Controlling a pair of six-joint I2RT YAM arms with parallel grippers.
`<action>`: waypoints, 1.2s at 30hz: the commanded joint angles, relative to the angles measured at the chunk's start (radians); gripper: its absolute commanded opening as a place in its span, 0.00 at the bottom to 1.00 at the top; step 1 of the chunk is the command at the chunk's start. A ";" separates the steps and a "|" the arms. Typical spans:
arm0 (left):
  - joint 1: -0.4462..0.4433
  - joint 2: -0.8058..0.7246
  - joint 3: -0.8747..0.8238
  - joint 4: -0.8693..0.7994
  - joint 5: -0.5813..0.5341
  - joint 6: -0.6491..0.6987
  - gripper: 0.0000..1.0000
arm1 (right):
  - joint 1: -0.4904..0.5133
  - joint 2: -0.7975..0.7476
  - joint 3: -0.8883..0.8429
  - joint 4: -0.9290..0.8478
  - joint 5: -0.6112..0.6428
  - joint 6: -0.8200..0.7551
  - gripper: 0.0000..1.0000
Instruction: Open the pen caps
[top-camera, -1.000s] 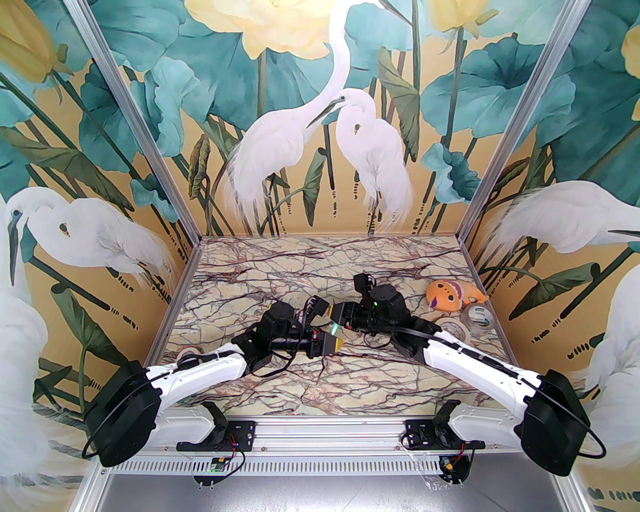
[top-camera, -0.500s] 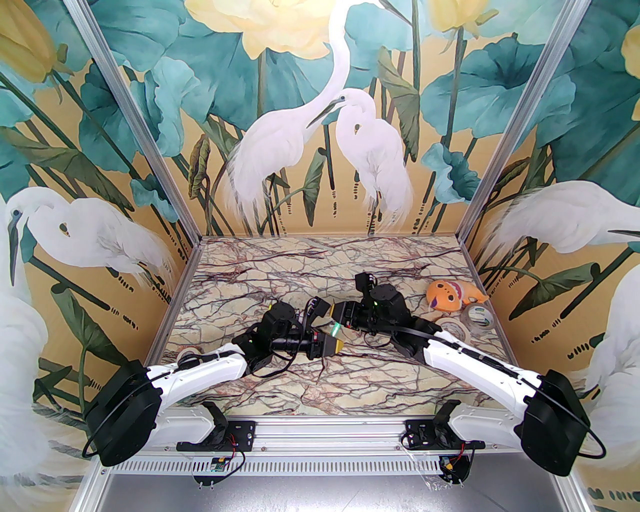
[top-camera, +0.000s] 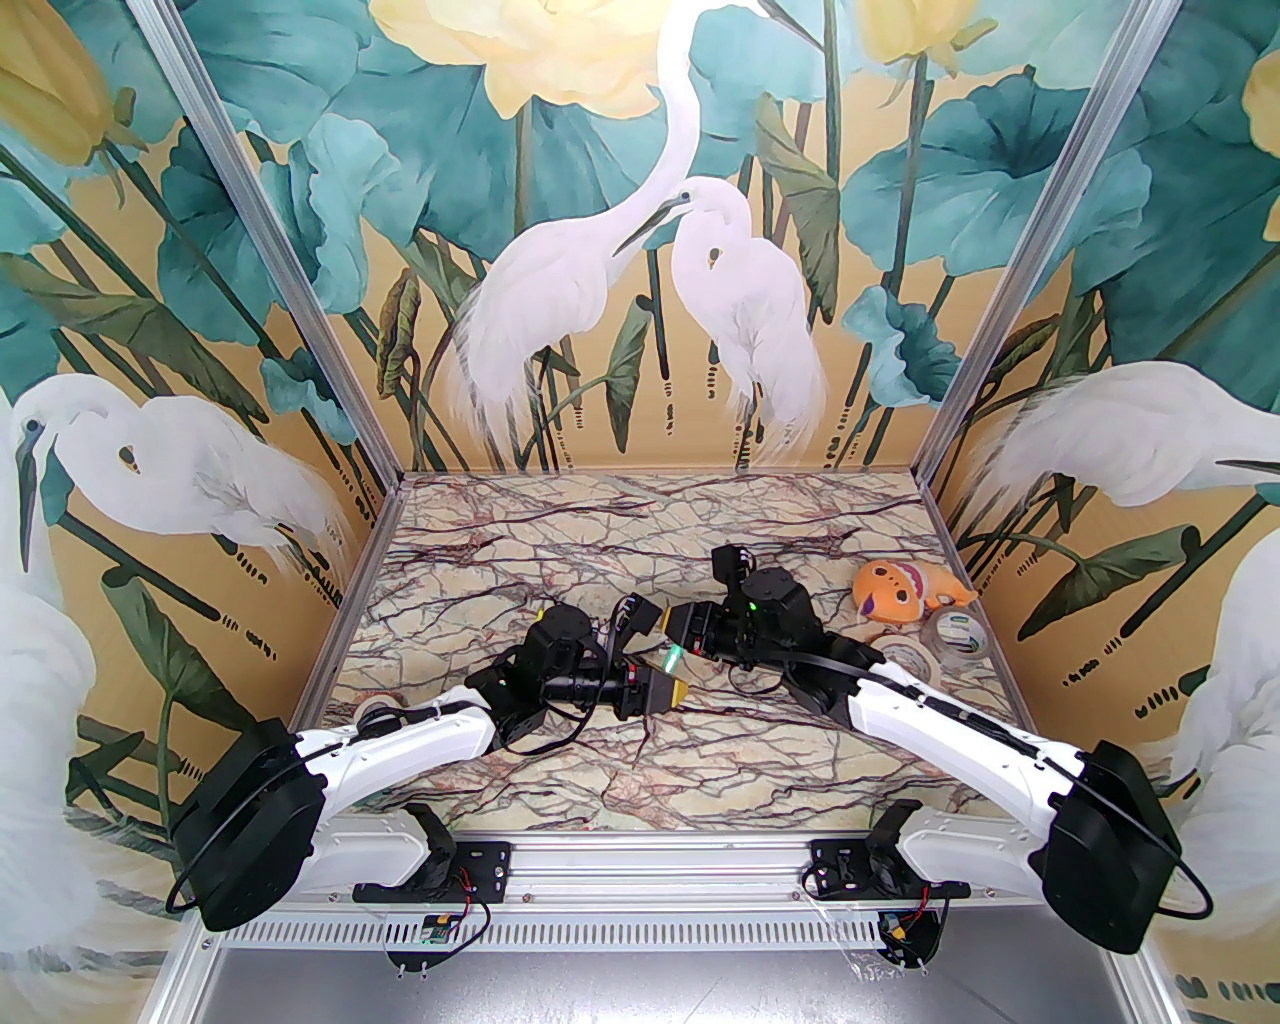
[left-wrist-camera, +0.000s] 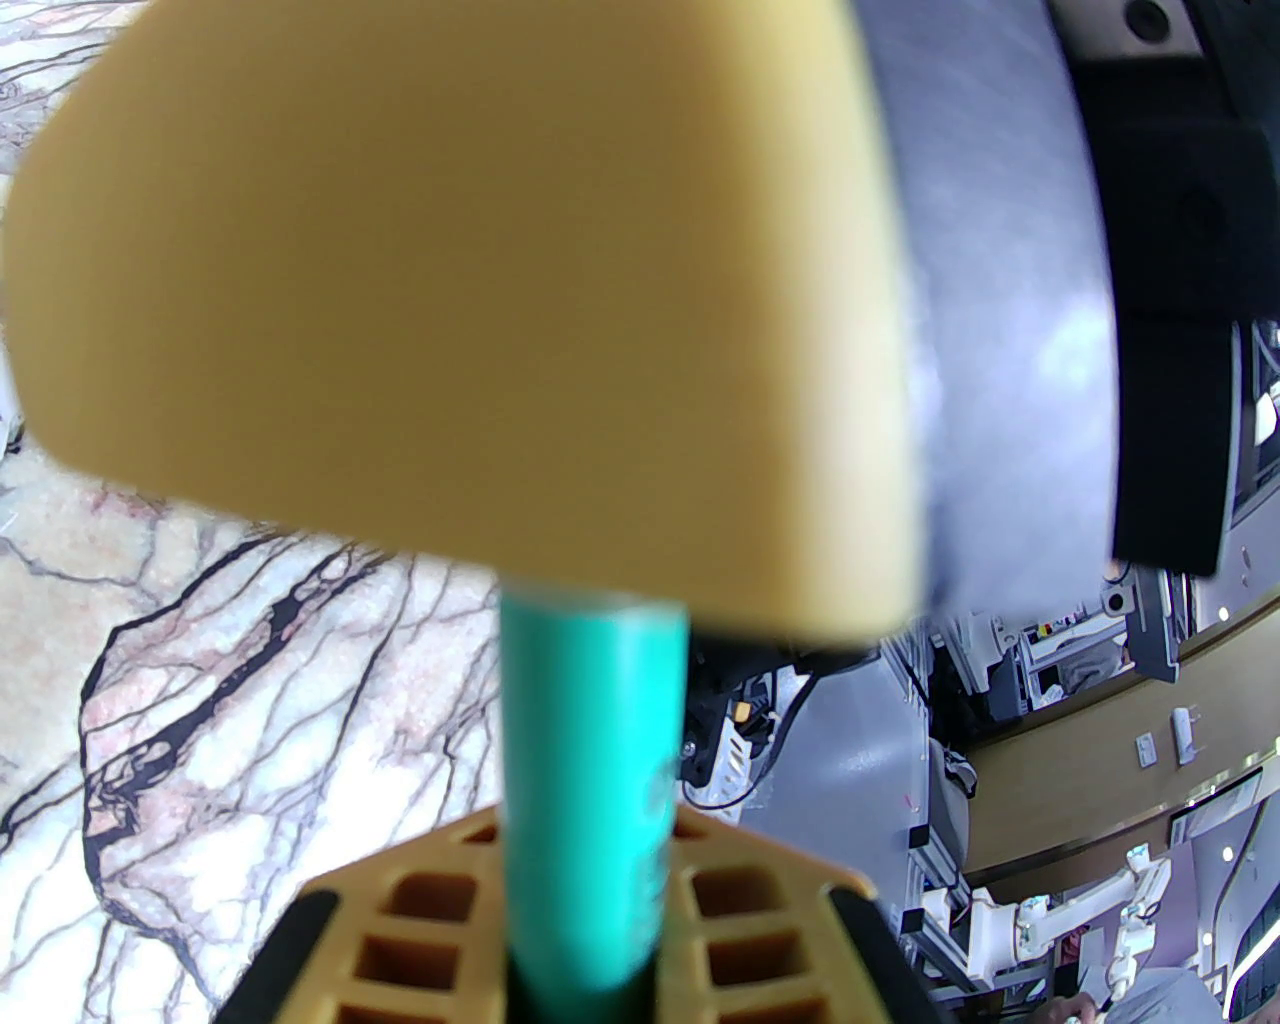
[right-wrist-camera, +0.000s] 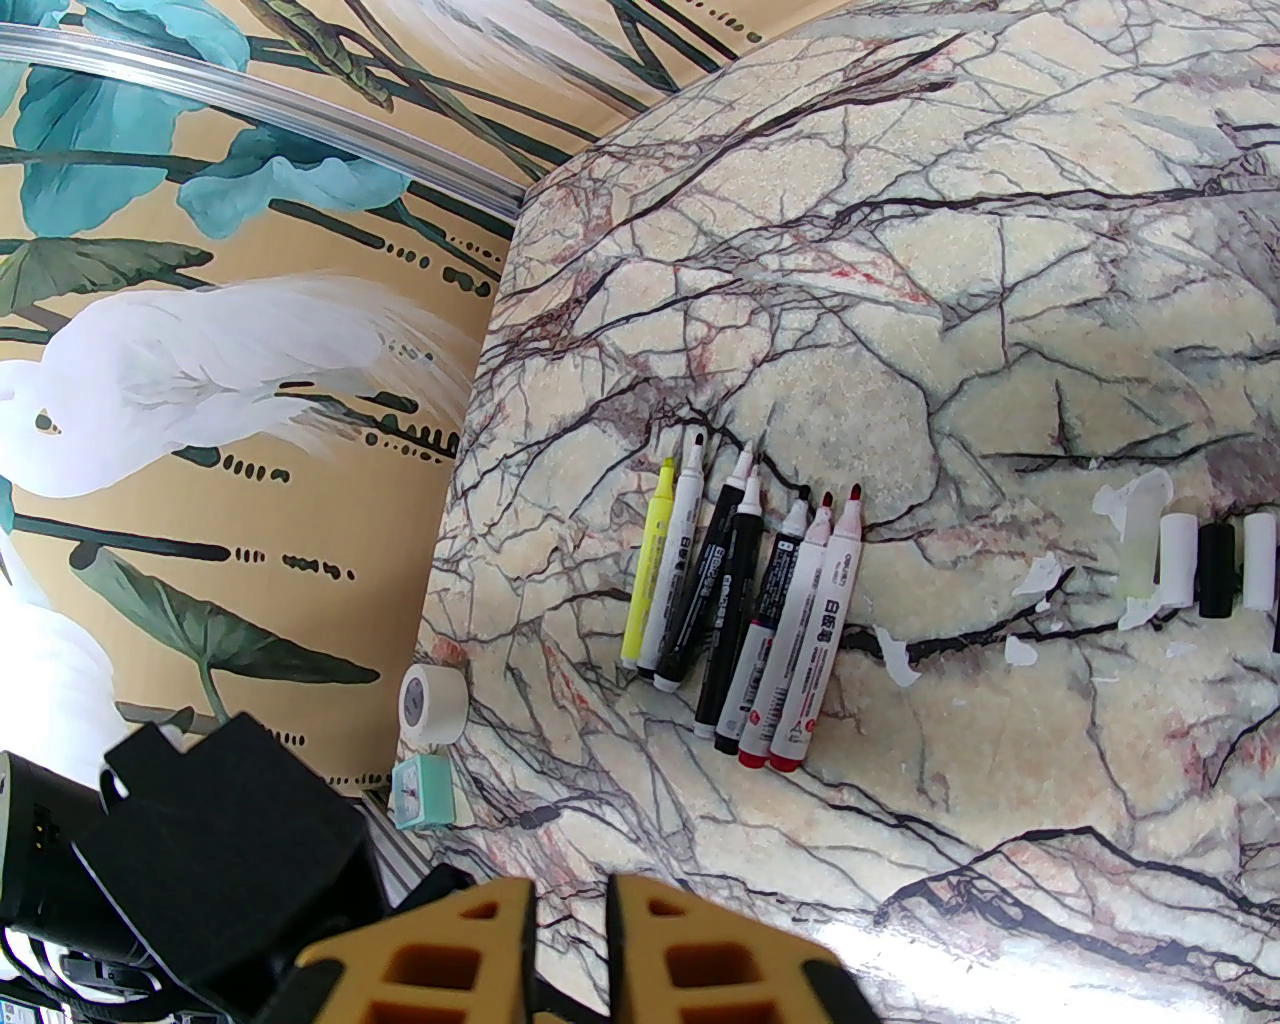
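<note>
With our left hand (left-wrist-camera: 585, 880) pinching the green pen (left-wrist-camera: 590, 720) and our right hand (right-wrist-camera: 572, 905) pinching its far end, a skewed pull may slip.

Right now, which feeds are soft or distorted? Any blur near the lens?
Left wrist: yellow pad close to the lens, badly out of focus; green pen slightly soft, table behind sharper. Right wrist: sharp, row of pens and loose caps crisp, table edge bowed by the lens. Top external: evenly lit, sharp, frame posts splay outward.
</note>
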 joint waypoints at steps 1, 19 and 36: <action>-0.007 -0.020 0.015 -0.003 0.047 -0.016 0.07 | -0.041 -0.042 0.010 0.063 -0.027 0.006 0.09; -0.163 -0.028 0.118 -0.317 -0.247 0.151 0.04 | -0.097 -0.130 0.077 -0.116 0.158 -0.050 0.07; -0.125 -0.163 0.073 -0.189 -0.201 0.028 0.06 | -0.196 -0.207 0.051 -0.276 -0.046 -0.282 0.11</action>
